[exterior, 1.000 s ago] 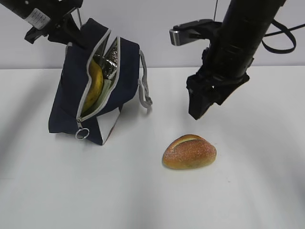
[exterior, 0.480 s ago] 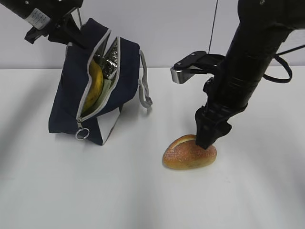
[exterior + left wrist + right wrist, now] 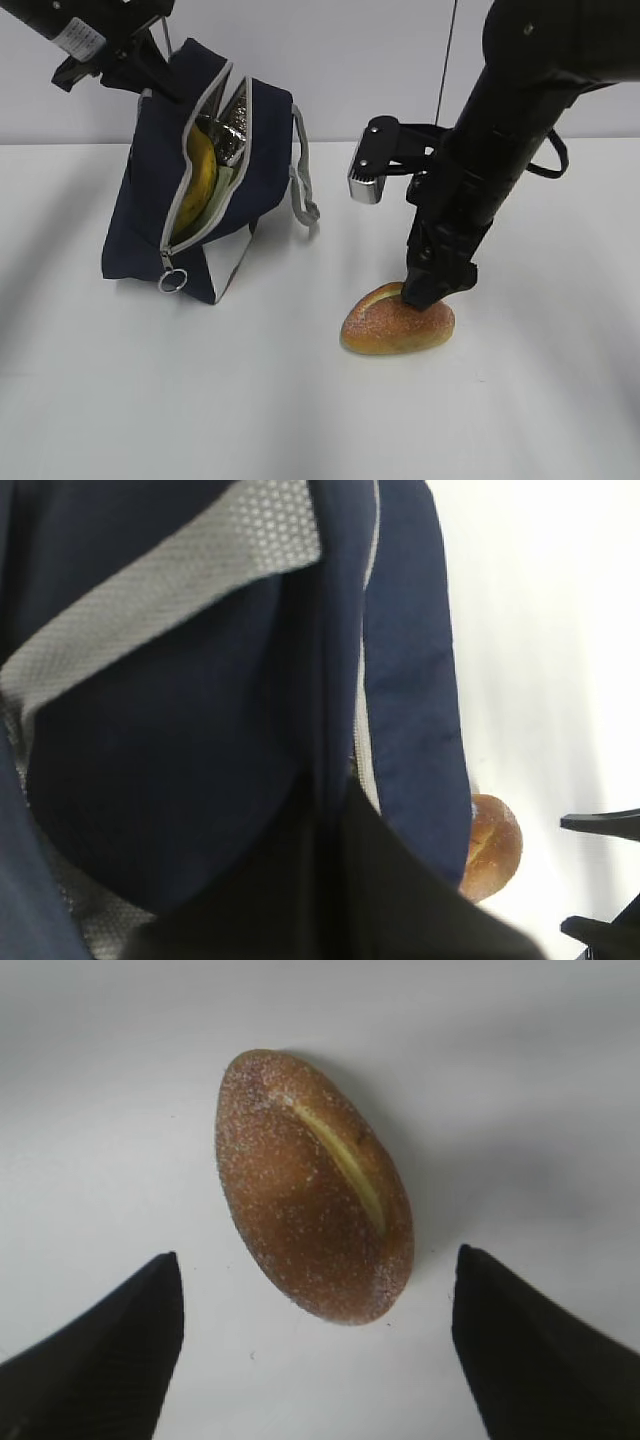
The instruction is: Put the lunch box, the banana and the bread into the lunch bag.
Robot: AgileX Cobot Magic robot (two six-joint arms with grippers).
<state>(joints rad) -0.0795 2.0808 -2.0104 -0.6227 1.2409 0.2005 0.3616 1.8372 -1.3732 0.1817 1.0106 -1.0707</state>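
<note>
The golden-brown bread (image 3: 397, 320) lies on the white table, right of centre. My right gripper (image 3: 435, 290) is low over its right end, open, with a dark finger on each side and neither touching the loaf (image 3: 313, 1185). At upper left my left gripper (image 3: 148, 62) is shut on the top edge of the navy lunch bag (image 3: 150, 200), holding it tilted with its zipper mouth gaping. The yellow banana (image 3: 198, 178) stands inside. A pale green surface (image 3: 216, 200) beside it looks like the lunch box lid. Navy fabric (image 3: 200, 780) fills the left wrist view and hides the jaws.
A grey carry strap (image 3: 303, 180) hangs off the bag's right side toward the table. The zipper's ring pull (image 3: 172, 280) dangles at the bag's lower front. Silver lining (image 3: 232, 135) shows inside the mouth. The bread (image 3: 492, 845) peeks past the bag in the left wrist view.
My right arm has come down from mid-air to the bread, and its fingers now straddle the loaf's end. The left gripper and the bag have not moved.
</note>
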